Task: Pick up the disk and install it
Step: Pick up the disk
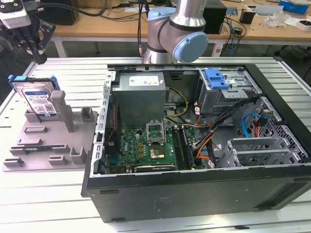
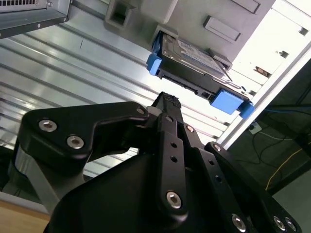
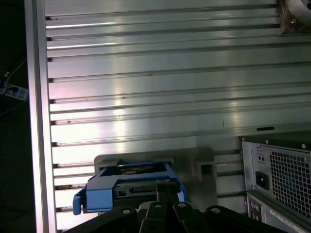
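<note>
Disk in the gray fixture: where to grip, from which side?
Probably take the disk by its free upper edge, pinching across the flat faces, from above. It stands on edge, leaning in the gray fixture, whose post blocks its lower part. The gripper hangs above it.

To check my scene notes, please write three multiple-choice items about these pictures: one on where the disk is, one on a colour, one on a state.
1. Where is the disk?
A in the computer case
B in the hand
C standing in the grey fixture

2. The disk's carrier is:
A blue
B red
C yellow

3. The hand and the disk are:
A clamped together
B apart
C both inside the case

Answers:
1 C: it stands in the grey fixture, at the exterior view's left of the computer case.
2 A: the frame around it is blue in both wrist views.
3 B: the hand hovers near the disk with a gap between them.
</note>
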`<state>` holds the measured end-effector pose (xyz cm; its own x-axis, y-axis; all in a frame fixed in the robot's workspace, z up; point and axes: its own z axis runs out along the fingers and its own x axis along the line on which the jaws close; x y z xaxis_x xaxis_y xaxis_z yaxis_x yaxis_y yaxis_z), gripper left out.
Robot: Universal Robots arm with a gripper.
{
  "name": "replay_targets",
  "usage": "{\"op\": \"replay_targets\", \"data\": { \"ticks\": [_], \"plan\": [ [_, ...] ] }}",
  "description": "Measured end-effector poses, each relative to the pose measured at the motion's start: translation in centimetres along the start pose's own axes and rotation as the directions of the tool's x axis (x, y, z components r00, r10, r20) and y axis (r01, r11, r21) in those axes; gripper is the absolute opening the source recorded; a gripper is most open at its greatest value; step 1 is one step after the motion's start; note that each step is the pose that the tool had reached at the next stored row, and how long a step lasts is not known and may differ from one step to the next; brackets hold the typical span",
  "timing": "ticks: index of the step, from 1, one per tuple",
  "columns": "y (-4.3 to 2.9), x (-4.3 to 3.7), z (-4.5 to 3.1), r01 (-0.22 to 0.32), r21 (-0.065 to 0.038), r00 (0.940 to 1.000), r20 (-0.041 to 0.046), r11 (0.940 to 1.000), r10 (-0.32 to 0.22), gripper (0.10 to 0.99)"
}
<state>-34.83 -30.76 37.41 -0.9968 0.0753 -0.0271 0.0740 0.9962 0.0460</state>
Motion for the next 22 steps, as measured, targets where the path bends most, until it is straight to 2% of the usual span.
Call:
{"op": "replay_targets", "data": {
  "ticks": [8, 13, 16, 20, 22],
  "plan": [
    [-0.01, 0.03, 0.00, 0.002, 0.000, 1.0000, -0.0012, 1.0000, -0.002, 0.106],
    [-0.02, 0.03, 0.02, 0.071, -0.006, 0.9970, -0.0293, 0.9975, -0.071, 0.106],
    [-0.02, 0.02, 0.02, 0.129, -0.010, 0.9905, -0.0447, 0.9915, -0.130, 0.106],
    [-0.02, 0.03, 0.04, 0.185, -0.014, 0.9810, -0.0572, 0.9826, -0.186, 0.106],
    [-0.02, 0.02, 0.06, 0.220, -0.017, 0.9734, -0.0599, 0.9752, -0.221, 0.106]
  ]
}}
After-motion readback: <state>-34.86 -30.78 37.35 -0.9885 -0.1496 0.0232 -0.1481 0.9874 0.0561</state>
